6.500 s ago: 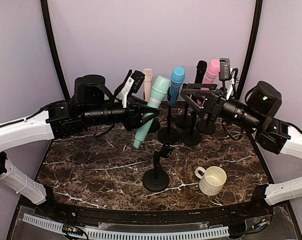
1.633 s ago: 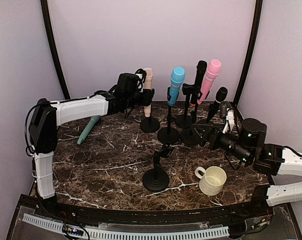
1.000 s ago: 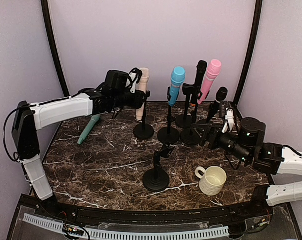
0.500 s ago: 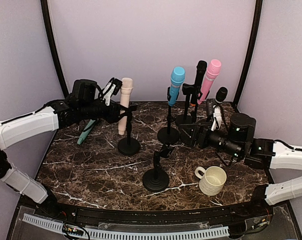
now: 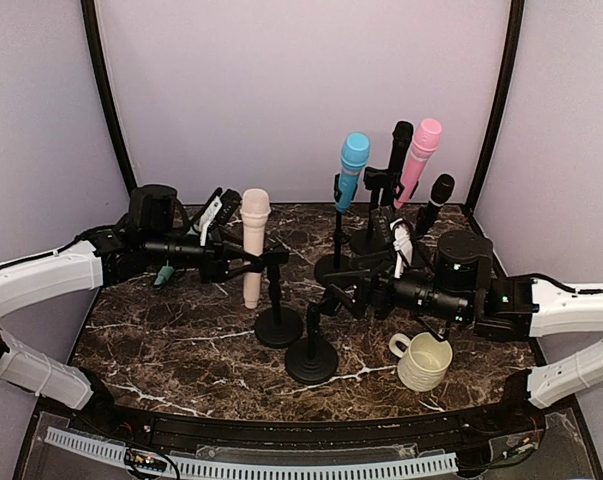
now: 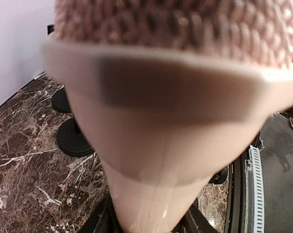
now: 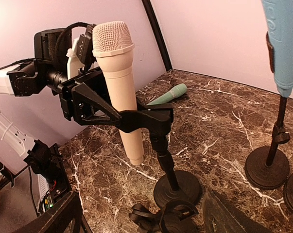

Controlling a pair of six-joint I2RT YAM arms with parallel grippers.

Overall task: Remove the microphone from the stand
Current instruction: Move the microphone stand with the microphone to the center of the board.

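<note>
No lettering, label, brand mark, number or sign can be read in any of the views. The cream microphone (image 7: 118,87) and its black stand (image 7: 178,190) are shown without legible marking. In the left wrist view the band below the microphone's mesh head is blurred, and no writing can be made out on it.
</note>
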